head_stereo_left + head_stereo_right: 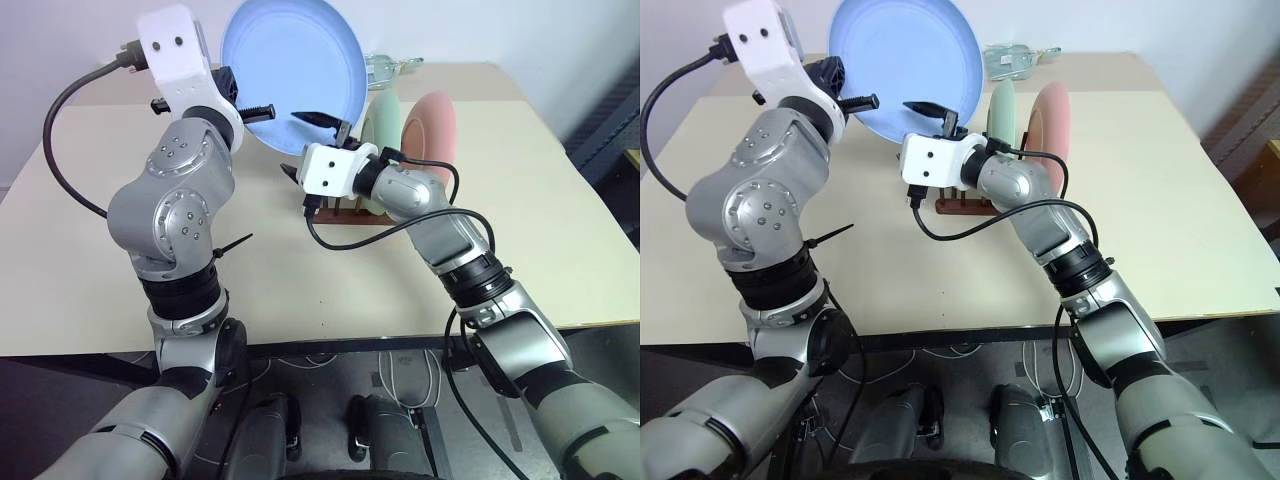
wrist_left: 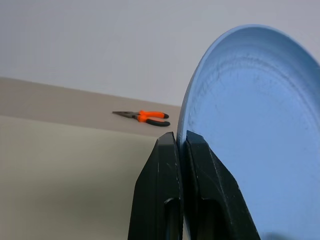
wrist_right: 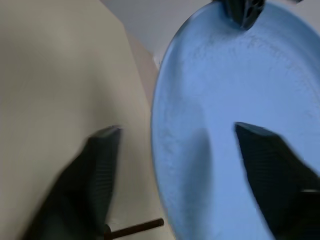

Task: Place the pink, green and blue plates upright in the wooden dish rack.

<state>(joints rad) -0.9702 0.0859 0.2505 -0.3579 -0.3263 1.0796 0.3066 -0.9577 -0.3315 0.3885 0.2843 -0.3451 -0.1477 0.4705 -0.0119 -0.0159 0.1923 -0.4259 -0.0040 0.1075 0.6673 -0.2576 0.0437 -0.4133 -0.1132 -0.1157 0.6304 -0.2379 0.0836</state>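
The left gripper point(image 1: 262, 108) is pinching the blue plate point(image 1: 295, 70) by its rim above the wooden dish rack point(image 1: 345, 212) while the right gripper point(image 1: 318, 147) is straddling its edge with fingers apart, so a clumsy handover is risking a drop

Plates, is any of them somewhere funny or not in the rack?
Yes, the blue plate hangs tilted in the air, pinched at its rim by the left hand, not in the wooden rack. The green plate and pink plate stand upright there.

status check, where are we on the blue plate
Left pincer shut on blue plate rim, held aloft. Right pincer open, straddling its edge. Green plate, pink plate upright in wooden dish rack. Nothing in the way.
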